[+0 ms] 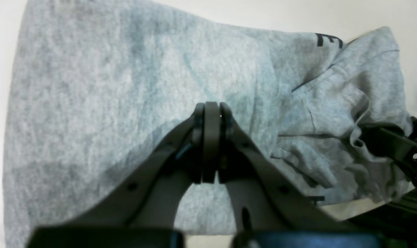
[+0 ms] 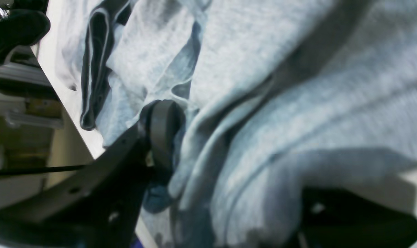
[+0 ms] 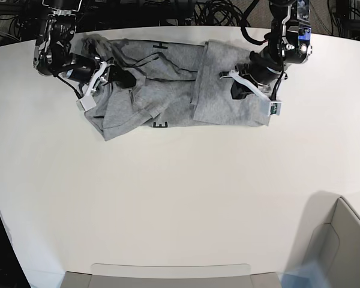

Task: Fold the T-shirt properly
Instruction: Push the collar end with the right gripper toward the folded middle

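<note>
Base view: mid-fold, right pincer (image 3: 121, 78) is closing on bunched T-shirt (image 3: 168, 90) at nine o'clock; left pincer (image 3: 239, 90), closed and empty, pins three o'clock. Next, carry that bunch across.

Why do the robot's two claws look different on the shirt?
The left gripper has its jaws pressed shut with nothing between them, while the right gripper has its jaws spread apart with bunched cloth between them. The left gripper is over a smooth, flat part of the T-shirt; the right gripper is in a crumpled, wrinkly part. Both are dark and both are at the shirt.
</note>
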Tool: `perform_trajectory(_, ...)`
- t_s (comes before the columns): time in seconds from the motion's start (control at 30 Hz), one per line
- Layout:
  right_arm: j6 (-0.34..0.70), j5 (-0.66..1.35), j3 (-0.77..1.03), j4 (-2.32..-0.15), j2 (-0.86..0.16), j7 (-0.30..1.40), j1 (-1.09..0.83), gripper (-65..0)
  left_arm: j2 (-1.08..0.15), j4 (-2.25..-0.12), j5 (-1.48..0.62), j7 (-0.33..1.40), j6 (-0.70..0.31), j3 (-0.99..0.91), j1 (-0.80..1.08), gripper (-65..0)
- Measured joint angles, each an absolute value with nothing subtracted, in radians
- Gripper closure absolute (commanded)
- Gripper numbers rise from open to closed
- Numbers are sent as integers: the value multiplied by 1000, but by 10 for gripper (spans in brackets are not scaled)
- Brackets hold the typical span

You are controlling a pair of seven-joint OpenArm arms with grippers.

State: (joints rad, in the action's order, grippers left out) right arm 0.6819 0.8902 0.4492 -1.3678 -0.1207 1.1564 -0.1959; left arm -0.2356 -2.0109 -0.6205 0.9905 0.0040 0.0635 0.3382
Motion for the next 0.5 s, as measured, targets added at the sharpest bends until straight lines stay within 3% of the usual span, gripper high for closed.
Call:
perform_trajectory(0.07,682,854,445,-1371,-109,1151,-185,-171,-235,-2011,-621,991,4,64,339,0)
perform_trajectory(0.17,682,819,445,-1370,-111,1146,-176,-16,-236,-2011,-620,990,4,64,338,0)
perform_trajectory(0.2,682,810,445,-1369,-110,1147,-172,0,-236,-2011,-621,991,4,64,338,0)
perform_trajectory(0.5,682,602,448,-1368,-156,1112,-70,0,-232,-2012,-656,990,4,64,340,0)
